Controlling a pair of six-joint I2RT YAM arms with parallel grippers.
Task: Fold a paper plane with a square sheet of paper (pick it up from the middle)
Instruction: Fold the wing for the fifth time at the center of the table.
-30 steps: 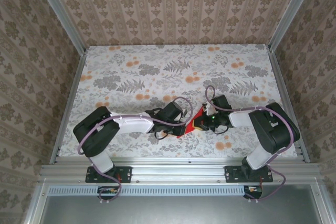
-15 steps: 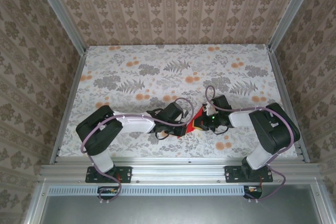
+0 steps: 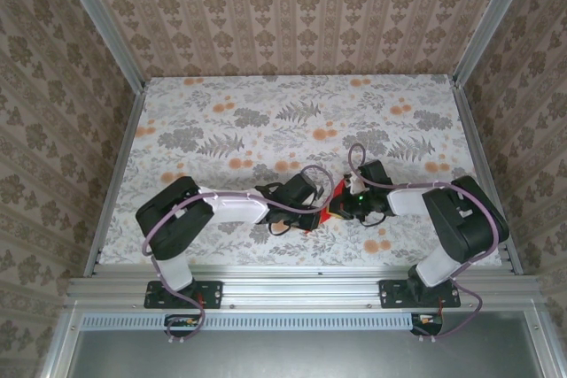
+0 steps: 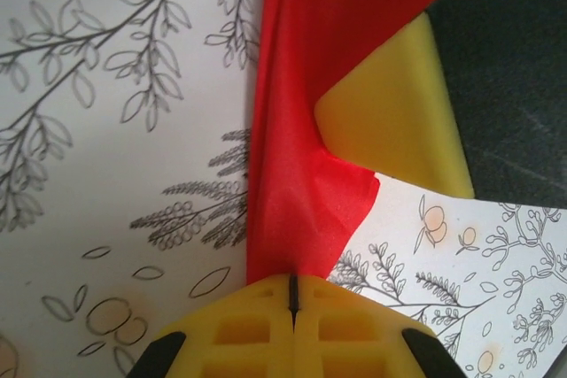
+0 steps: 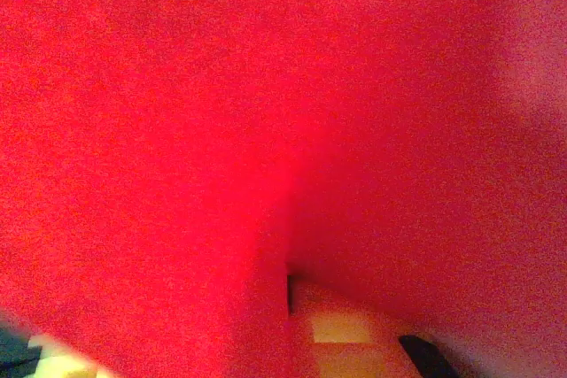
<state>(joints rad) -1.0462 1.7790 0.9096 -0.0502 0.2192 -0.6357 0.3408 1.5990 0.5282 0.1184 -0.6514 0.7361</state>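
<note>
Both arms meet low over the near middle of the desk (image 3: 266, 112), wrists turned inward toward each other. The red sheet (image 3: 329, 211) sits between them, just clear of the floral desk covering, and from above it is only a small red patch.

Left end effector (image 4: 292, 288): yellow fingers pressed fully together, only a thin dark seam between them. The sheet's lower edge is pinched in that seam. From there the paper (image 4: 292, 121) rises as a narrow creased band, widening toward the top of the left wrist view. One corner is crumpled just above the grip.

Right end effector (image 5: 290, 294): closed. In its wrist view the red sheet (image 5: 266, 130) lies right against the lens, blurred, and runs down into the slit between the fingers. One of its yellow fingers (image 4: 390, 121) is seen from the left wrist, touching the paper, which drapes over its upper edge.

Change over the last second:
- The left arm's elbow and forearm have shifted rightward.
- The left end effector has edged closer to the right one.
- The visible red area from above has shrunk, from a longer slanted strip to a short patch tucked between the two wrists.
- The right arm is nearly unchanged.
- Both grips have stayed shut on the paper.
</note>
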